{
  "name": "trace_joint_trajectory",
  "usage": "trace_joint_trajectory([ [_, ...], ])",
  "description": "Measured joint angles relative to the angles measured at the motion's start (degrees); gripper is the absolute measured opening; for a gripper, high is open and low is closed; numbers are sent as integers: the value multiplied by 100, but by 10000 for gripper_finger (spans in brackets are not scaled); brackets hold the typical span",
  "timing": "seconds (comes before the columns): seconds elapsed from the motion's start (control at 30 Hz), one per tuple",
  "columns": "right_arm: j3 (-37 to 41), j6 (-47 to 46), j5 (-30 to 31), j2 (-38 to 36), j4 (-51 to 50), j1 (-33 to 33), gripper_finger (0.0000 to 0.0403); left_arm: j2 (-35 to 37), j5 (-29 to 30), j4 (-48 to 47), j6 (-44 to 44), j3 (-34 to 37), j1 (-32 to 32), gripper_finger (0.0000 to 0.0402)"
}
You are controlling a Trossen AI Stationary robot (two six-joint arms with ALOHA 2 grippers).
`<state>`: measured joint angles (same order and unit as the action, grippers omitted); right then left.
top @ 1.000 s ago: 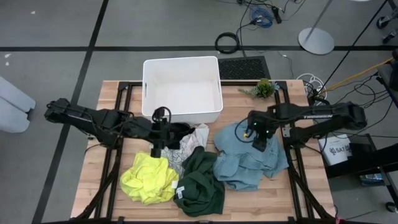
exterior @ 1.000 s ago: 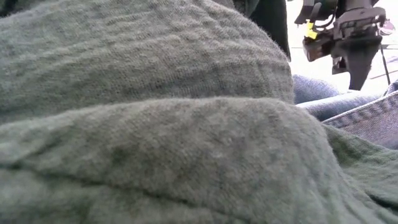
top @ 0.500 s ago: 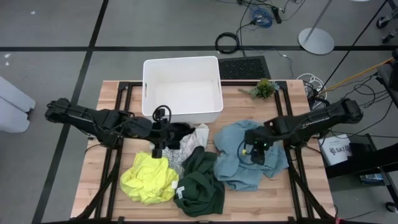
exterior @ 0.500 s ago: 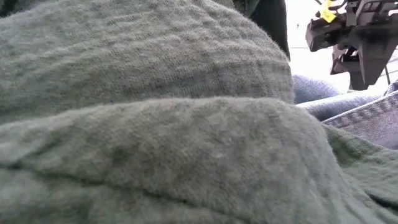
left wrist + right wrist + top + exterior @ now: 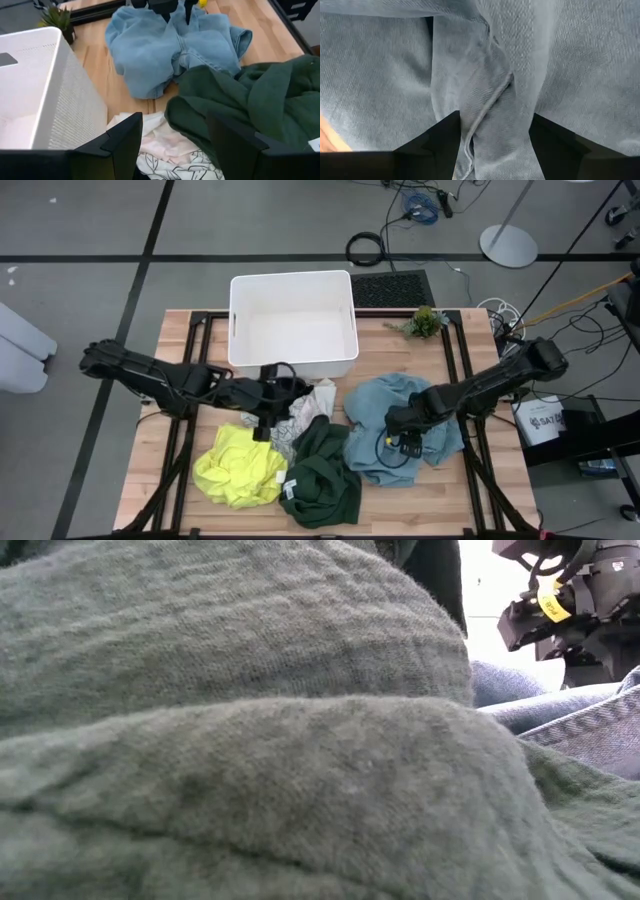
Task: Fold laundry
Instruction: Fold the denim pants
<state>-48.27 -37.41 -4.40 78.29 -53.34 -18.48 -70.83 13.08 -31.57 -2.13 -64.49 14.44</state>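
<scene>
I see a light blue denim garment [image 5: 400, 435], dark green knit garment [image 5: 322, 475], bright yellow cloth garment [image 5: 240, 467], and white cloth with grey leaf pattern [image 5: 175, 162].

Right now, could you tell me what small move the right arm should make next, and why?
Probably close the right gripper: its open fingers straddle a raised fold of the light blue garment, low against the cloth, so a pinch looks ready.

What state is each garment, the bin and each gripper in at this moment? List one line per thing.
light blue garment: crumpled, unfolded.
dark green garment: heaped, unfolded.
yellow garment: bunched, unfolded.
white patterned garment: crumpled, partly under others.
white bin: upright, nothing visible inside.
left gripper: open, above the patterned garment.
right gripper: open, astride a blue fold.
</scene>
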Motion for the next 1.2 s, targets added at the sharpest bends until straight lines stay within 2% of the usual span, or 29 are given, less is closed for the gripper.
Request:
trace_joint_trajectory([
  [0.2,0,-7,2,-266,-22,0,215,-320,-142,816,-15,0,-2,231],
  [0.3,0,19,69,-443,-14,0,215,-514,-485,1521,-11,0,-15,231],
  [0.47,2,104,601,-683,9,-78,215,-956,-995,3122,-7,0,-15,231],
  [0.77,2,880,756,-779,290,-201,215,-2124,-1009,5303,11,0,-15,231],
  [1.0,2,1405,758,-779,358,-201,215,-2772,-670,5834,357,0,-16,231],
  [1.2,2,1751,758,-779,385,-201,215,-2939,-499,6178,782,0,-26,231],
])
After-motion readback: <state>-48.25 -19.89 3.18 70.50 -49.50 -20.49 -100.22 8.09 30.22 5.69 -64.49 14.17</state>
